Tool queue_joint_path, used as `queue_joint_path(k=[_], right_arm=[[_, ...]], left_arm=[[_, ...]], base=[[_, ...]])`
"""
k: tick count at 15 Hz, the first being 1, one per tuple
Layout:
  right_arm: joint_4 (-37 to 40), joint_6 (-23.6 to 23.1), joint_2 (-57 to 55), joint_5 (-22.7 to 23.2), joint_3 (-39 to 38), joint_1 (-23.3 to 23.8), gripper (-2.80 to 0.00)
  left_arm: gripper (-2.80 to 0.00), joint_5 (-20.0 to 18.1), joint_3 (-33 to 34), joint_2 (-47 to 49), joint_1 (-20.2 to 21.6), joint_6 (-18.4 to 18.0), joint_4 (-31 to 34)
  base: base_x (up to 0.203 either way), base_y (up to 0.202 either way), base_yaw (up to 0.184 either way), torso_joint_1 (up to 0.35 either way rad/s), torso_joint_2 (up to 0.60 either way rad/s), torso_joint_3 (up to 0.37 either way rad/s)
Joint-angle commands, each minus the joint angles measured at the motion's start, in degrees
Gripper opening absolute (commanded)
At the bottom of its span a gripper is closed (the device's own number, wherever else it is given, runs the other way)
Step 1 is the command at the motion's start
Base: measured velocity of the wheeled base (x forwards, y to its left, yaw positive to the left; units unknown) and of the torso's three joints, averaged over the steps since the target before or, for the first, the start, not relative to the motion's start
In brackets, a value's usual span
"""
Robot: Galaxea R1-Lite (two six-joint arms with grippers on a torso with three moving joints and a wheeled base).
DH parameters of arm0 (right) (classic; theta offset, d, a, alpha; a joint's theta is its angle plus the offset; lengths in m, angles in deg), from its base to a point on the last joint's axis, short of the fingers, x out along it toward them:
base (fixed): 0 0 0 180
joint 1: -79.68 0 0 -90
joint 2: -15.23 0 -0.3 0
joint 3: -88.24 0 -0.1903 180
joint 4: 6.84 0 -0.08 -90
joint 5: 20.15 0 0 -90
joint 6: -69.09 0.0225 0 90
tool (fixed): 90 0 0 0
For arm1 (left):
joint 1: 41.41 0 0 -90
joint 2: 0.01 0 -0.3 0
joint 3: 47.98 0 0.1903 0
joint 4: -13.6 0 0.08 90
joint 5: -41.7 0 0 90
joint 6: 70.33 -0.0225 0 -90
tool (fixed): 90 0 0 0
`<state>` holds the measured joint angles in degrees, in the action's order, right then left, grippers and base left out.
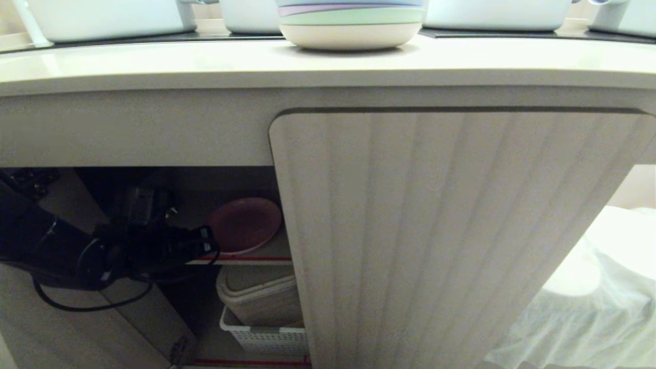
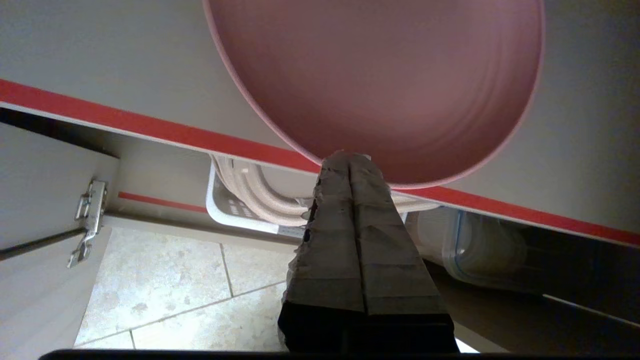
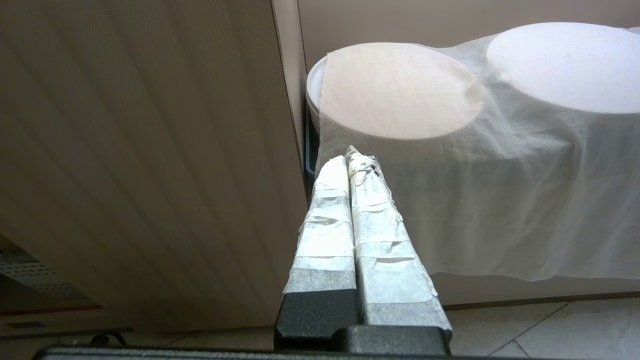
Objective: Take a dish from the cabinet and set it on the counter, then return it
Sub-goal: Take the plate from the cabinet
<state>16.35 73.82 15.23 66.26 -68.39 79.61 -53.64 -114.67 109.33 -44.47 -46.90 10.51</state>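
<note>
The pink dish (image 1: 246,225) lies on the upper shelf (image 1: 241,260) of the cabinet (image 1: 435,230), left half open, right door closed. In the left wrist view the dish (image 2: 380,85) fills the top, its near rim reaching past the shelf's red front edge (image 2: 150,127). My left gripper (image 1: 207,241) is inside the opening, at the dish's left front. It is shut, the fingers pressed flat together, and its tips (image 2: 350,156) meet the near rim; I cannot tell if they touch. The counter (image 1: 205,61) runs above. My right gripper (image 3: 352,155) hangs shut and empty beside the closed door.
A stack of pastel plates (image 1: 351,23) and white pots stand on the counter. Below the shelf sit a lidded container (image 1: 261,297) and a white basket (image 1: 264,335). The left door (image 2: 30,200) stands open. White cloth (image 1: 605,287) covers things at the right.
</note>
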Motion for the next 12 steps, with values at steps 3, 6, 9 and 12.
queue_joint_path(k=[3,6,9,12], right_arm=[[-0.1,0.0,0.0,0.0,0.0,0.0,-2.8],[0.0,0.0,0.0,0.0,0.0,0.0,-2.8],[-0.1,0.0,0.0,0.0,0.0,0.0,-2.8],[0.0,0.0,0.0,0.0,0.0,0.0,-2.8]], left_arm=[[-2.8,-0.1,-0.3,0.5,0.1,0.1,-0.3],[0.0,-0.1,-0.3,0.5,-0.1,0.2,-0.4],[0.0,0.2,-0.3,1.0,0.0,0.2,-0.6],[0.0,0.4,-0.2,1.0,0.1,0.3,-0.6]], base=[[0.0,0.0,0.0,0.0,0.0,0.0],[0.0,0.0,0.0,0.0,0.0,0.0],[0.0,0.0,0.0,0.0,0.0,0.0],[0.0,0.0,0.0,0.0,0.0,0.0]])
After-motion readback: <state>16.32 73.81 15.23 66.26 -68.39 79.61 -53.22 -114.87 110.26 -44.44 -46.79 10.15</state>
